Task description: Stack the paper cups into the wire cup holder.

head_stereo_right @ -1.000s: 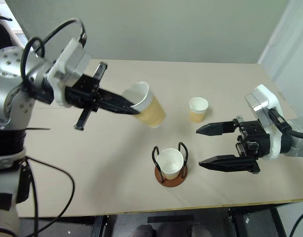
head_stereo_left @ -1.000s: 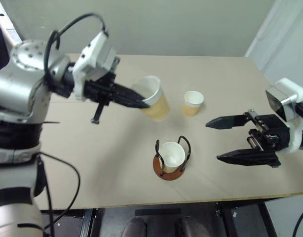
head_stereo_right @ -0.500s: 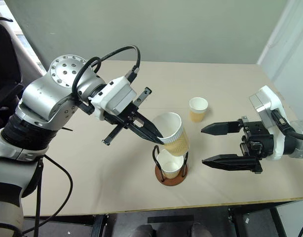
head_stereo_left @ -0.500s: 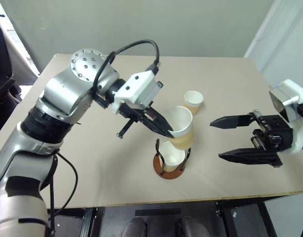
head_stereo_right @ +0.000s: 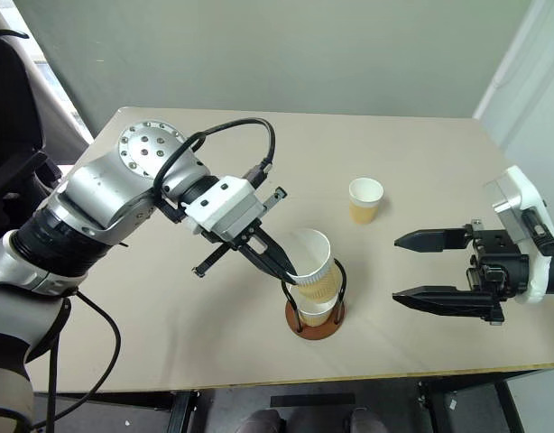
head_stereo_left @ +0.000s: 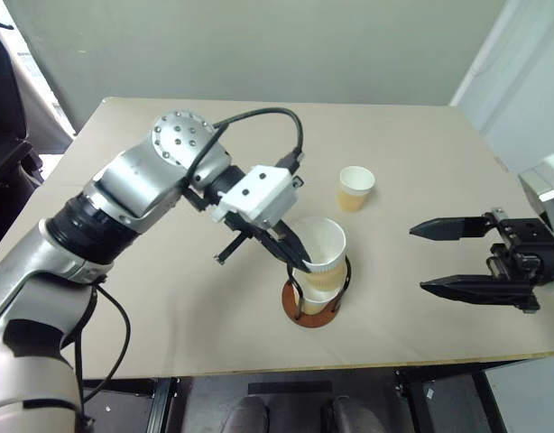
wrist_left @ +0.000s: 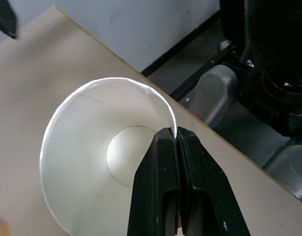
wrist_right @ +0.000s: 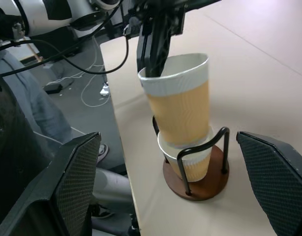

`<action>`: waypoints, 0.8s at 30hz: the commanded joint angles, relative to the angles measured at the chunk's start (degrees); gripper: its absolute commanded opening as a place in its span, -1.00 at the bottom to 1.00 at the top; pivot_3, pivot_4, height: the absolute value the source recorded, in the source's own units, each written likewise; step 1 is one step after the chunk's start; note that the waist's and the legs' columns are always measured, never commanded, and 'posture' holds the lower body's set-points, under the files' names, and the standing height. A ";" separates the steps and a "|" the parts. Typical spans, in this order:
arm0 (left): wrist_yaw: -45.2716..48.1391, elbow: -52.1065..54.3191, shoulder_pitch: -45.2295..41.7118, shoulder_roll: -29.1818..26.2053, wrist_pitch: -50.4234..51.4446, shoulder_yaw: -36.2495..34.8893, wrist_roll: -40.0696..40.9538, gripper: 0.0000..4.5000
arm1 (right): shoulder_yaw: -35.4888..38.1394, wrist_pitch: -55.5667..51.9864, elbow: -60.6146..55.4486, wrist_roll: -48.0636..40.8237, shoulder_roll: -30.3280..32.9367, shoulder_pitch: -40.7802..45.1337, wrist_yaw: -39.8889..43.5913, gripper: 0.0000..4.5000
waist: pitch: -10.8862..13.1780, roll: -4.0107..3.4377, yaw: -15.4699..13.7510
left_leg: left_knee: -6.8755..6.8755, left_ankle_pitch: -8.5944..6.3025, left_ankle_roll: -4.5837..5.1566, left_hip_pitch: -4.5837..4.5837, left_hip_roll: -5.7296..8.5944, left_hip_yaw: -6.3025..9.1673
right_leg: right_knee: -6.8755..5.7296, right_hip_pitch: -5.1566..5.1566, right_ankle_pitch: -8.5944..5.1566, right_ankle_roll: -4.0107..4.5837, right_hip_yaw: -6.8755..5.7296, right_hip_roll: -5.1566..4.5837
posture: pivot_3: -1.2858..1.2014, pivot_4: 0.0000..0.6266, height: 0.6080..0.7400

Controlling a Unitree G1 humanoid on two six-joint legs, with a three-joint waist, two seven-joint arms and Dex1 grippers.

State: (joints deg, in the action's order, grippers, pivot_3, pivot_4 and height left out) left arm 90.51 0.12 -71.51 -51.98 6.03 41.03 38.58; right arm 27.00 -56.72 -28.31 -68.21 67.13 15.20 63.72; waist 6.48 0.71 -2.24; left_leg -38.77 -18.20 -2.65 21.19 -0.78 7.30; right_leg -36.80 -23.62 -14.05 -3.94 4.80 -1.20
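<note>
the left gripper [head_stereo_right: 290, 273] is pinched tight on the rim of a paper cup [head_stereo_right: 311, 264], one finger inside the white wall and one outside, as the left wrist view shows with the fingertips [wrist_left: 166, 147] pressed together over the rim. this held cup tilts a little and its bottom sits in the mouth of a second paper cup [wrist_right: 190, 158], which stands upright inside the wire cup holder [head_stereo_right: 315, 320], between the two black wire loops on the reddish-brown disc base. the holder stands on the table [head_stereo_right: 169, 352] near its front edge, about the middle. a third paper cup [head_stereo_right: 365, 199] stands upright and alone at about one o'clock from the holder, apart from it. the right gripper [head_stereo_right: 435, 268] hovers at about three o'clock from the holder, well apart from it, its two black fingers spread wide and holding nothing, pointing toward the holder. in the right wrist view a person's clothed leg [wrist_right: 28, 128] is seen beyond the table edge.
</note>
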 commanded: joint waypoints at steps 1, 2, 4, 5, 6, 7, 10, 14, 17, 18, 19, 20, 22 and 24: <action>1.99 -1.16 -2.01 -0.09 -4.05 1.08 -3.69 -0.99 | 3.89 0.37 -1.21 -0.30 1.22 -0.65 0.17 1.00 | 0.00 0.00 0.00 | -0.01 -0.01 0.02 0.00 0.00 0.00 | 0.00 0.00 0.00 0.00 0.00 0.00 | 0.03 -0.52 1.00; 1.99 -1.60 -2.03 0.18 -4.44 1.32 -4.37 -0.99 | 4.21 0.36 -1.27 -0.40 1.27 -0.92 0.09 1.00 | 0.00 0.00 0.01 | -0.02 -0.02 0.03 0.00 0.01 0.00 | 0.01 0.00 0.00 0.00 0.00 0.00 | 0.03 -0.52 1.00; 1.99 -1.37 -2.09 0.05 -4.60 1.95 -3.76 -0.99 | 4.82 0.33 -1.58 -0.53 1.25 -1.63 -0.01 1.00 | 0.00 0.00 0.02 | -0.02 -0.02 0.03 0.00 0.01 -0.01 | 0.00 0.00 0.00 0.00 0.00 0.00 | 0.03 -0.52 1.00; 1.99 -1.16 -2.00 0.09 -4.93 1.98 -3.69 -0.99 | 4.98 0.36 -1.72 -0.55 1.20 -1.92 -0.09 1.00 | 0.00 0.00 0.02 | -0.02 -0.02 0.03 0.00 0.00 -0.01 | 0.00 0.00 0.00 0.00 0.00 0.00 | 0.03 -0.52 1.00; 1.99 -0.95 -1.84 0.30 -4.91 1.77 -3.72 -0.99 | 5.11 0.41 -1.86 -0.59 1.15 -2.15 -0.18 1.00 | 0.00 0.00 0.02 | -0.02 -0.02 0.04 0.02 0.00 -0.01 | 0.00 0.00 0.00 0.00 0.00 0.00 | 0.03 -0.52 1.00; 1.99 -0.75 -1.67 0.67 -4.91 1.49 -4.11 -0.99 | 5.11 0.50 -1.93 -0.62 1.10 -2.29 -0.27 1.00 | 0.00 0.00 0.01 | -0.03 -0.02 0.04 0.03 0.01 -0.01 | 0.01 0.00 0.00 0.00 0.00 0.01 | 0.03 -0.52 1.00; 1.99 0.35 -1.32 0.74 -4.49 1.47 -4.02 -0.99 | 4.91 0.68 -2.21 -0.88 0.87 -2.38 -0.75 1.00 | 0.00 0.00 0.01 | -0.07 -0.03 0.05 0.06 0.01 -0.01 | 0.00 0.00 0.00 0.00 0.00 0.01 | 0.03 -0.52 1.00; 1.99 0.78 -0.84 1.15 -3.84 1.06 -4.46 -0.82 | 4.25 0.87 -2.51 -1.16 0.61 -2.23 -1.27 1.00 | 0.00 0.00 0.01 | -0.12 -0.04 0.07 0.09 0.02 0.00 | 0.00 0.00 0.00 0.00 0.00 0.01 | 0.03 -0.52 1.00; 1.99 0.97 -0.76 1.09 -3.51 0.96 -4.25 -0.41 | 3.91 0.97 -2.50 -1.25 0.65 -2.07 -1.32 1.00 | 0.00 0.00 0.01 | -0.16 -0.05 0.08 0.11 0.02 0.00 | 0.00 0.00 0.00 -0.01 0.00 0.01 | 0.03 -0.52 1.00; 1.99 1.02 -0.73 1.03 -3.47 0.93 -4.25 -0.26 | 3.75 1.02 -2.44 -1.22 0.69 -1.98 -1.28 1.00 | 0.00 0.00 0.02 | -0.17 -0.05 0.09 0.11 0.02 0.00 | 0.00 0.00 0.00 -0.01 -0.01 0.01 | 0.03 -0.52 1.00; 1.99 1.09 -0.70 0.90 -3.53 0.97 -4.27 -0.10 | 3.63 1.04 -2.42 -1.20 0.73 -1.93 -1.22 1.00 | 0.00 0.00 0.02 | -0.17 -0.05 0.09 0.11 0.02 0.00 | 0.00 0.00 0.00 -0.01 -0.01 0.01 | 0.03 -0.52 1.00; 1.99 1.08 -0.63 0.91 -3.56 0.84 -4.47 0.05 | 3.50 1.06 -2.45 -1.16 0.77 -1.93 -1.10 1.00 | 0.00 0.00 0.02 | -0.18 -0.05 0.09 0.12 0.02 0.00 | 0.00 0.00 0.00 -0.01 -0.01 0.01 | 0.03 -0.52 1.00; 1.99 0.95 -0.43 1.08 -3.58 0.45 -4.84 0.39 | 3.26 1.13 -2.51 -1.12 0.76 -1.91 -0.97 1.00 | 0.00 0.00 0.01 | -0.18 -0.05 0.09 0.12 0.02 0.01 | 0.00 0.00 0.00 -0.01 -0.01 0.01 | 0.03 -0.52 1.00; 1.99 0.30 0.07 2.14 -3.59 -1.27 -5.58 0.71 | 2.89 1.26 -2.52 -1.05 0.67 -1.82 -0.88 1.00 | 0.00 0.00 0.01 | -0.18 -0.05 0.09 0.12 0.02 0.01 | 0.00 0.00 0.01 -0.01 -0.01 0.01 | 0.03 -0.52 1.00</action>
State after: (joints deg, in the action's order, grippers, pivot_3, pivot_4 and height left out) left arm 90.61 -0.05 -71.45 -50.44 2.65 42.94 33.34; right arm 28.97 -56.50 -29.88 -68.46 67.52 12.61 62.51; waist 6.48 0.70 -2.23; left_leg -38.96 -18.25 -2.56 21.31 -0.76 7.31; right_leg -36.80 -23.62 -14.05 -3.95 4.79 -1.19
